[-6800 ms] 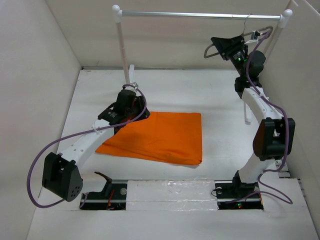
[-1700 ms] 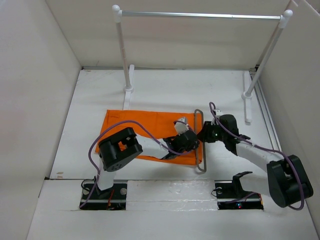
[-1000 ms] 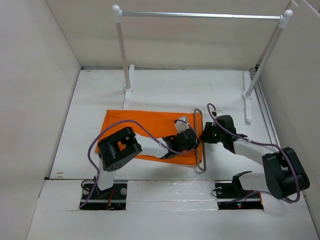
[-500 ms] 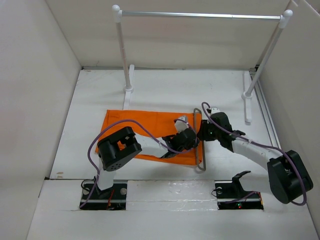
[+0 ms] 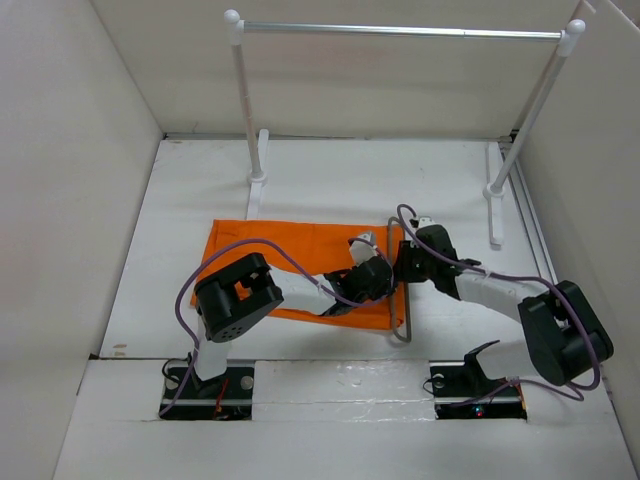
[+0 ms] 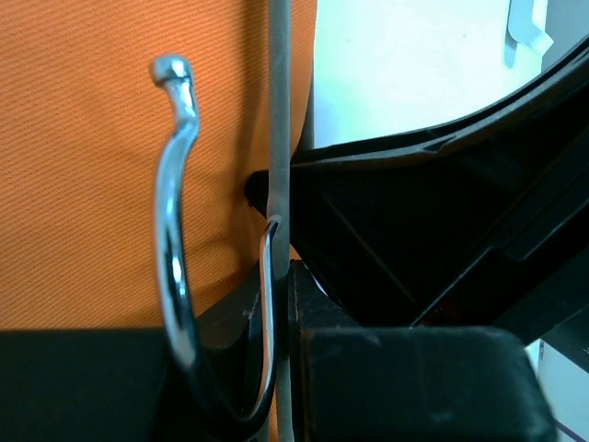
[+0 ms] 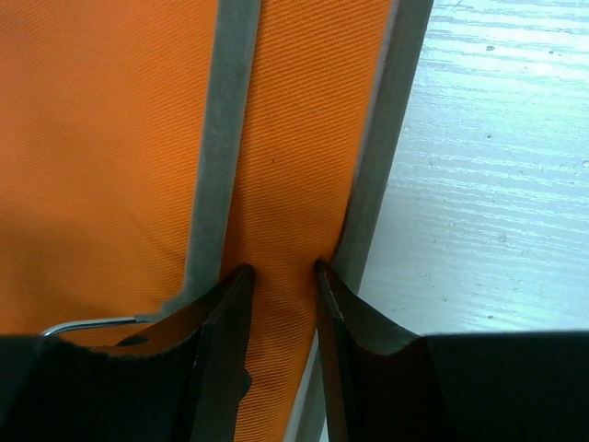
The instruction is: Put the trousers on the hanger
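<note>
well, the white desk (image 5: 330, 180) carries a silver rail (image 5: 400, 30) on white posts along its far side. the orange trousers (image 5: 290, 255) lie flat on the desk near the middle. the grey hanger (image 5: 409, 315) lies over their right edge, partly on the cloth. both arms bend low and meet there. the left claw (image 5: 378, 272) looks clenched on the hanger's bar beside its metal hook (image 6: 170, 230), which curves over the orange cloth. the right claw (image 7: 281, 274) sits just beside it with its tips slightly parted. each tip is at the cloth between the hanger's two bars, and the cloth between them lies smooth.
</note>
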Action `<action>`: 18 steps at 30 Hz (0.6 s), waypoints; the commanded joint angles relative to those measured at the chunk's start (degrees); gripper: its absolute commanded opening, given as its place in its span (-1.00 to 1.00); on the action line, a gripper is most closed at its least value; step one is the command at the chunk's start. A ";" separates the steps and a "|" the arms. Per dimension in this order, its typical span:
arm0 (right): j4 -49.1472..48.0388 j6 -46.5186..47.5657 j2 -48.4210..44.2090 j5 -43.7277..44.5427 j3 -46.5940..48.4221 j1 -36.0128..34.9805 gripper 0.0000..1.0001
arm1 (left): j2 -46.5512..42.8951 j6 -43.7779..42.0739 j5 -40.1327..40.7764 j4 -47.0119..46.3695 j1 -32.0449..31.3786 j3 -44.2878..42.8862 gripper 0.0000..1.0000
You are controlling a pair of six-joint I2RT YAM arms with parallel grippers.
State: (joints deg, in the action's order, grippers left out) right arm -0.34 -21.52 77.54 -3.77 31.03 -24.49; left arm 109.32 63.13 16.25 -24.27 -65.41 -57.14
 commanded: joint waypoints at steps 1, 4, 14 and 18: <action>-3.52 -2.65 1.12 -1.50 -1.75 -1.78 -0.22 | -1.56 -2.75 -0.69 2.47 0.10 -0.95 -1.00; -5.89 -4.32 2.18 -2.73 -3.07 -2.93 -0.40 | -1.56 -2.75 -0.52 2.56 0.10 -0.86 -1.00; -2.75 -2.13 -6.24 -2.47 -3.96 0.92 -1.00 | -2.62 -3.63 1.50 3.97 0.10 0.02 -1.00; 6.81 5.06 -12.84 -2.47 -0.27 7.34 -1.00 | -3.50 -5.30 2.38 6.07 1.25 0.37 -1.00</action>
State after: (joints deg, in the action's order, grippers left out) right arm -0.45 -22.24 69.19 -6.52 27.53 -21.28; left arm 108.44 61.36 16.47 -23.46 -64.99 -57.25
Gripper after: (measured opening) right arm 0.034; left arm 0.032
